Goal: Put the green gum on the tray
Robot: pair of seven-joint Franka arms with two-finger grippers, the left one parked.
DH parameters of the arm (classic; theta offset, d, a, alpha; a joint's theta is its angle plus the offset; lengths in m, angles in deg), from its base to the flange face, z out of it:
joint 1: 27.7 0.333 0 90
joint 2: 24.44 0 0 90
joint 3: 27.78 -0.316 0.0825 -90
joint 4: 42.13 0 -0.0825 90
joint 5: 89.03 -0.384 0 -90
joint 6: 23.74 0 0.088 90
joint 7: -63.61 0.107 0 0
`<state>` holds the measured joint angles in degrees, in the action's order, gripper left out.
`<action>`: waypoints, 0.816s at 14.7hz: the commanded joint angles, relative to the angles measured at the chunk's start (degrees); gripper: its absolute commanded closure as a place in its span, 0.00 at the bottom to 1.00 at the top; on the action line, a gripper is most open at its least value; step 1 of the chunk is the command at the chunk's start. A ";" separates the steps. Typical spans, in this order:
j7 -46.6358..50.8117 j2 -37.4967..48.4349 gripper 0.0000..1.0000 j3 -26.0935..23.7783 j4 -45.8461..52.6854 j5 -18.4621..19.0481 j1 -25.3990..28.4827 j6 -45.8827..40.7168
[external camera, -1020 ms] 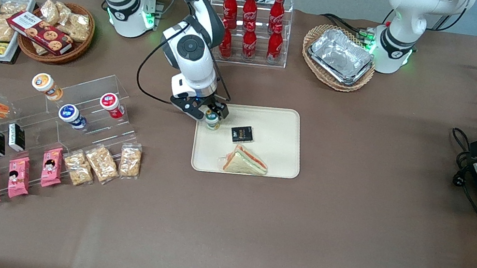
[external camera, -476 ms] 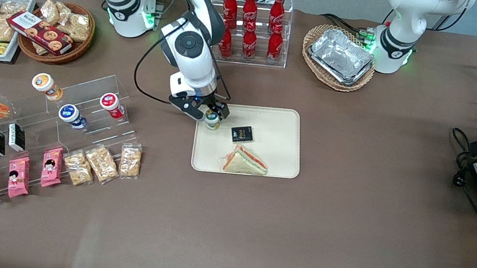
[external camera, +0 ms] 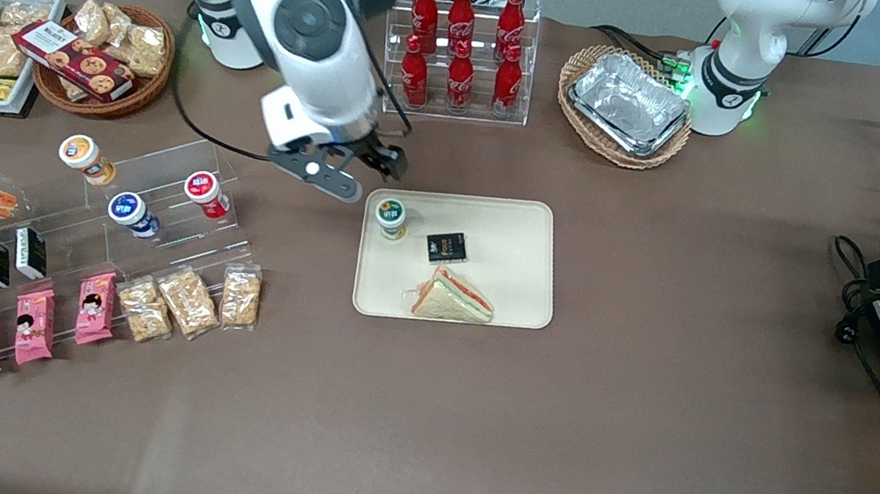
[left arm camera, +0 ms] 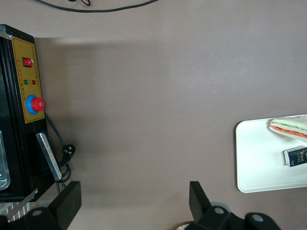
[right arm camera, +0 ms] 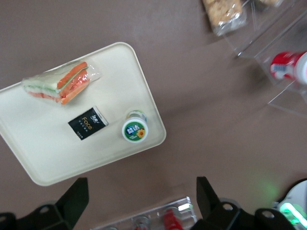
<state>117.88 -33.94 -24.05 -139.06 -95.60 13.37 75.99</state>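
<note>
On the tray [external camera: 515, 233], nearest the front camera lies a wrapped sandwich [external camera: 453, 296], then a black packet [external camera: 445, 246], then the green gum [external camera: 391, 218] standing upright just inside the rim. The gripper [external camera: 364, 166] hangs above the bench just off that edge, fingers spread wide and holding nothing. Risk: the canister stands close to the rim, so a low sweep of the arm could topple it off.

Right arm: bent over the bench, wrist raised above the tray's [external camera: 527, 217] corner nearest the working arm's base.
Hand [external camera: 359, 169]: empty, fingers [right arm camera: 72, 199] spread wide, pointing down, clear of the tray.
</note>
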 commanded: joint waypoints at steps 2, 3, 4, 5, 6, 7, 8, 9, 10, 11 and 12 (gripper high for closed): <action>-11.02 0.09 0.00 -0.04 9.91 -0.72 -5.12 -12.89; -11.55 1.06 0.00 -0.13 10.18 -0.72 -6.44 -13.69; -12.60 2.37 0.00 -0.21 11.05 -0.72 -8.10 -14.48; -16.09 3.78 0.00 -0.48 11.32 0.06 -9.95 -15.62; -21.35 5.44 0.00 -0.65 11.32 2.33 -11.53 -16.15; -26.80 8.07 0.00 -0.65 11.24 5.14 -13.29 -16.15; -31.03 10.10 0.00 -0.48 10.54 5.86 -15.83 -16.24; -35.16 10.90 0.00 -0.65 10.36 5.87 -19.51 -16.42; -39.29 11.52 0.00 -0.74 10.36 5.87 -22.94 -16.42; -43.86 11.87 0.00 -0.74 10.36 5.87 -26.45 -16.33; -49.12 11.88 0.00 -0.74 10.36 5.78 -30.58 -16.07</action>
<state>80.69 -23.30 -23.88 -127.85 -90.07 -7.82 60.14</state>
